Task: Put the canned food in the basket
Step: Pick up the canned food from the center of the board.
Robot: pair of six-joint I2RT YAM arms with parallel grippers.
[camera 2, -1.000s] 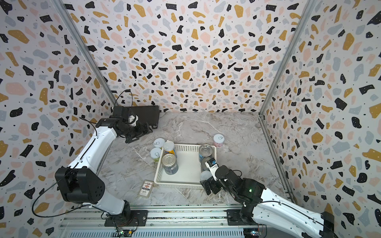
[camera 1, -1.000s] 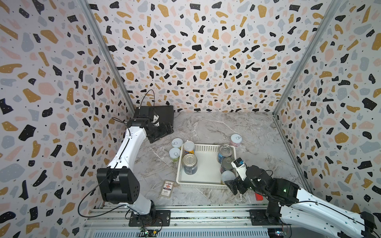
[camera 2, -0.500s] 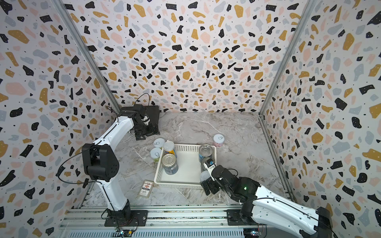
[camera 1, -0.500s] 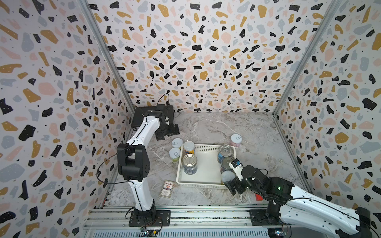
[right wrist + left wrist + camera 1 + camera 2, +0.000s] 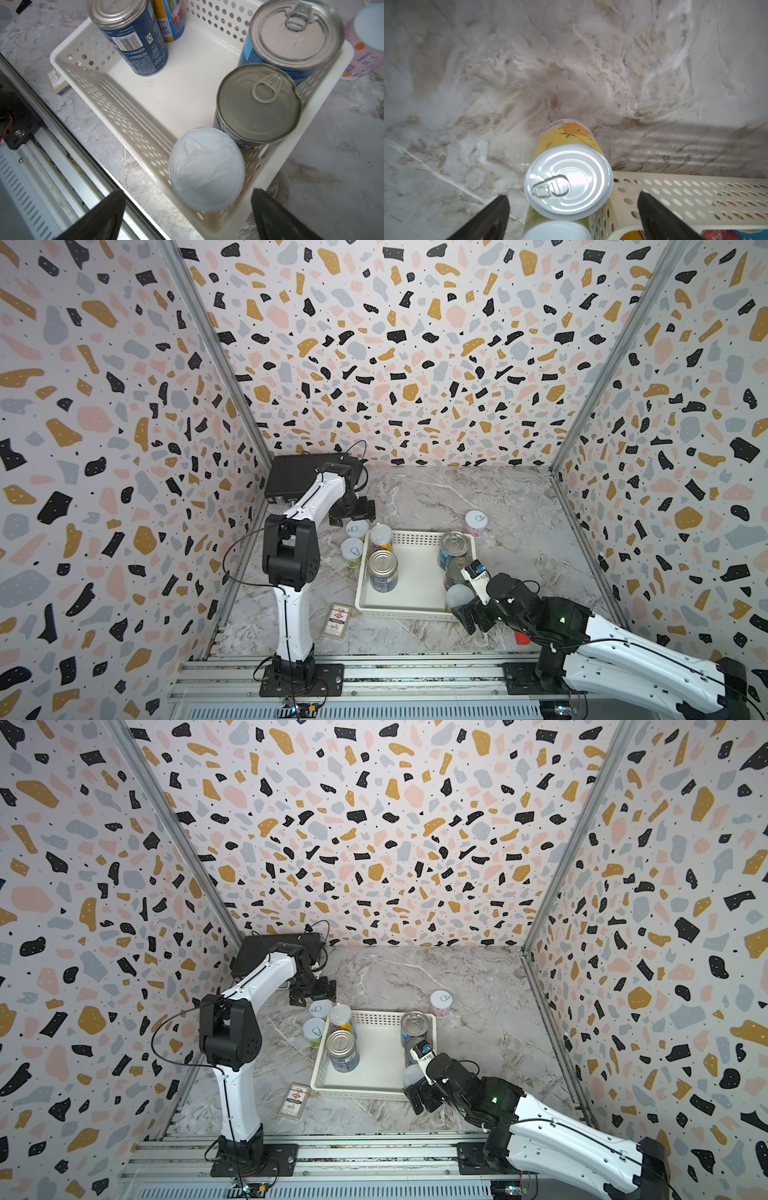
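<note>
As seen from above, white perforated basket (image 5: pixel 403 610) in the middle of the marble tabletop (image 5: pixel 519 506), with five cans upright inside. Along its right side, front to back: pale-lidded can (image 5: pixel 457 596) in the front corner, then two blue tins with bare metal tops, middle tin (image 5: pixel 456 570) and back tin (image 5: pixel 455 545). On its left side: third blue tin (image 5: pixel 382 572) and, in the back corner, pale-topped can (image 5: pixel 381 536) with a yellow-and-blue label. Outside, just beside the left wall: yellow-labelled can (image 5: pixel 357 528) with a pull-tab top and green-labelled can (image 5: pixel 352 551), close together. Just behind the back right corner: pink-labelled can (image 5: pixel 476 522).

Left gripper (image 5: pixel 353 514) above the yellow-labelled can, fingers (image 5: pixel 492 218) spread wide, holding nothing. Right gripper (image 5: pixel 476 615) raised at the basket's front right corner, jaws wide apart, short of the pale-lidded can, not touching it in the wrist view.

Farther out: flat card box (image 5: pixel 336 620) off the front left corner, black case (image 5: pixel 291 479) at the back left, red block (image 5: pixel 521 638) mostly hidden under the right arm.
</note>
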